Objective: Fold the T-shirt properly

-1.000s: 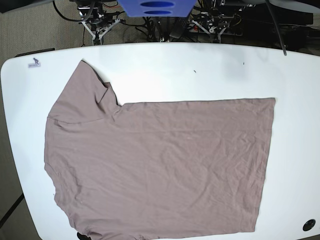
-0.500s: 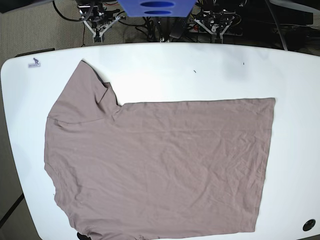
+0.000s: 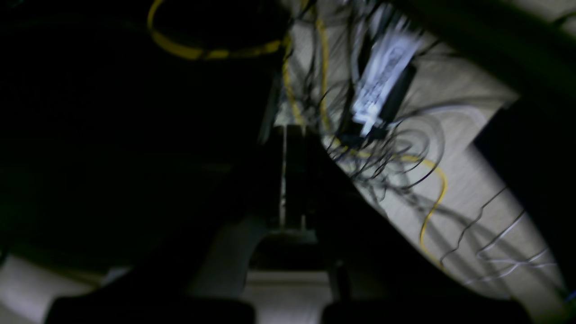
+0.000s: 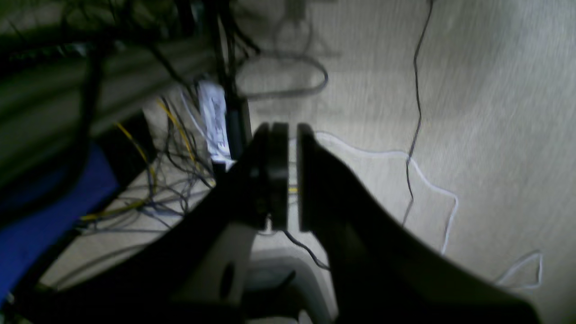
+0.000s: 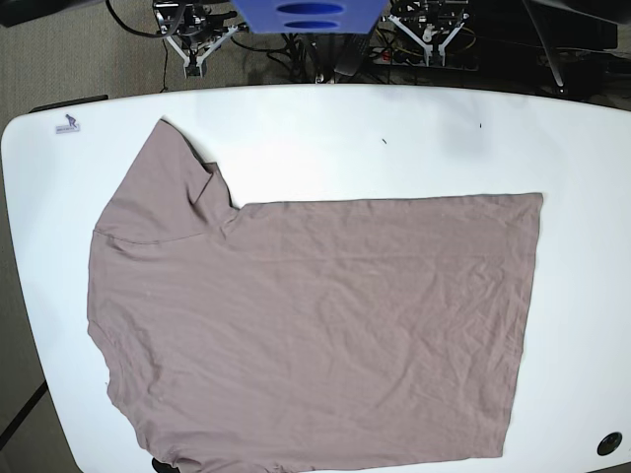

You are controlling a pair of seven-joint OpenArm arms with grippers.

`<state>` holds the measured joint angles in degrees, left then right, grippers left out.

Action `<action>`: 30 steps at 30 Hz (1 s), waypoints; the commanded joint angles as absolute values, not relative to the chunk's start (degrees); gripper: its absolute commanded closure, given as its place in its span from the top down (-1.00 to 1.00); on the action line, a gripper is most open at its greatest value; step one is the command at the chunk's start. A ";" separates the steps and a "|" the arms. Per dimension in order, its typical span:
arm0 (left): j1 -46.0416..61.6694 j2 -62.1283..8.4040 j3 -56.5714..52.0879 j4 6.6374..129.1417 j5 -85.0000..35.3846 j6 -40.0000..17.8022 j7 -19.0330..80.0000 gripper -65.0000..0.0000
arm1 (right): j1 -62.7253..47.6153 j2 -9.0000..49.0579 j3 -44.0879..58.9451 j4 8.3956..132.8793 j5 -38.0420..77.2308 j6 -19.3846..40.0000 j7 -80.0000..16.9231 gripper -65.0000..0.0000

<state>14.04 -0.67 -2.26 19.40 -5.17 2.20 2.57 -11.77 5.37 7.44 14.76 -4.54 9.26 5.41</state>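
The taupe T-shirt (image 5: 315, 325) lies flat and wrinkled on the white table (image 5: 394, 128), its hem at the right. One sleeve (image 5: 163, 192) points to the far left, and the shirt's near edge runs off the picture's bottom. Both arms are off the table, beyond its far edge. The right gripper (image 5: 194, 54) shows at the top left and the left gripper (image 5: 434, 34) at the top right. In the wrist views, the left gripper (image 3: 291, 135) is shut and empty over floor cables. The right gripper (image 4: 291, 130) is shut with only a sliver between its fingers, holding nothing.
A small sticker (image 5: 67, 124) sits at the table's far left corner and a black hole (image 5: 609, 442) at its near right corner. Behind the table are a blue part (image 5: 308, 15), tangled cables and a power strip (image 3: 382, 85) on the carpet.
Both arms' ends have drawn further back beyond the table's far edge. The T-shirt has not moved.
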 commanded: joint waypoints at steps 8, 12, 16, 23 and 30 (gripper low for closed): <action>12.02 -0.56 -2.17 17.48 -5.04 2.47 2.59 -0.89 | -10.66 5.81 7.38 14.25 -4.86 9.59 6.43 -0.91; 11.74 -0.59 -2.14 17.29 -5.12 2.55 2.73 -0.82 | -10.63 5.82 7.40 14.08 -4.77 9.59 6.38 -0.91; 10.95 -0.51 -2.19 17.64 -4.94 2.51 2.63 -0.90 | -9.75 6.17 7.34 13.52 -4.67 9.43 6.41 -0.91; 13.64 -0.81 -2.27 21.97 -4.85 2.51 1.96 -0.95 | -12.10 6.49 7.24 14.88 -4.75 9.40 6.99 -0.92; 19.87 -1.79 -2.21 31.61 -4.58 2.53 1.92 -0.97 | -18.16 6.56 6.83 21.13 -4.71 9.51 7.42 -0.92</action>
